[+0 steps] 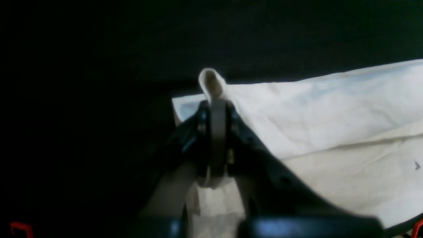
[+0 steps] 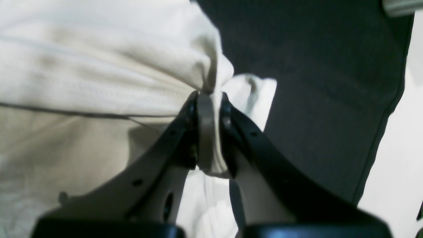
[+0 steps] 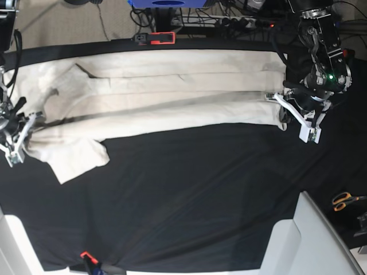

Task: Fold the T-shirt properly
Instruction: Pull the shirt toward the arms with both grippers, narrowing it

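The cream T-shirt (image 3: 160, 97) lies stretched in a long band across the far part of the black tablecloth (image 3: 200, 189), with one sleeve (image 3: 77, 157) hanging toward the near side at the left. My left gripper (image 3: 282, 114) is at the shirt's right end. In the left wrist view, my left gripper (image 1: 217, 105) is shut on a pinched fold of the T-shirt (image 1: 330, 132). My right gripper (image 3: 26, 130) is at the shirt's left end. The right wrist view has my right gripper (image 2: 208, 99) shut on bunched cloth of the T-shirt (image 2: 99, 82).
A red-orange clamp (image 3: 156, 38) sits on the table's far edge, and a small orange clip (image 3: 86, 255) on the near edge. Orange-handled scissors (image 3: 344, 200) lie at the right. A white box-like structure (image 3: 298, 240) stands at the near right corner.
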`<state>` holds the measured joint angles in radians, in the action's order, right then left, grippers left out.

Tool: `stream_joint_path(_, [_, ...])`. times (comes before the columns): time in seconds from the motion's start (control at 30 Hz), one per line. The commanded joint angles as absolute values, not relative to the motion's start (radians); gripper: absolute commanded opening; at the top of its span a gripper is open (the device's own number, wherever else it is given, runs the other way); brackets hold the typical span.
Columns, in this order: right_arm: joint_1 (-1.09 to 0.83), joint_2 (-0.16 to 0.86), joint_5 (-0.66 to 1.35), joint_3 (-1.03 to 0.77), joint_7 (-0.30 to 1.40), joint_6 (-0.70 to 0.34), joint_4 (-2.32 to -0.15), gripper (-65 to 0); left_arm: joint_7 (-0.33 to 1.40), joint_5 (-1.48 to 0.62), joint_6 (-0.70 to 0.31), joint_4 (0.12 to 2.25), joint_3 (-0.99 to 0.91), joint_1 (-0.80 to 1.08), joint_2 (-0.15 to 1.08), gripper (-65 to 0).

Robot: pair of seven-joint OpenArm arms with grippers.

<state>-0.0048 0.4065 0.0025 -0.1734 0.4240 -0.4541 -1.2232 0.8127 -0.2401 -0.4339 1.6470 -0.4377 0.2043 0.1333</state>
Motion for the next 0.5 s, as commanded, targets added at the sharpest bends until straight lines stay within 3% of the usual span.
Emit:
stream_joint_path(0.0, [0.007, 0.410, 0.007, -0.185, 0.420, -0.447, -1.241, -64.8, 0.794, -0.249, -0.432, 1.666, -0.443, 0.200, 0.143, -65.0])
stream_joint_path(0.47, [-0.047, 0.371, 0.004, -0.232, 0.447, -0.447, -1.236, -64.4, 0.722, -0.248, -0.430, 1.606, -0.394, 0.234, 0.143, -65.0])
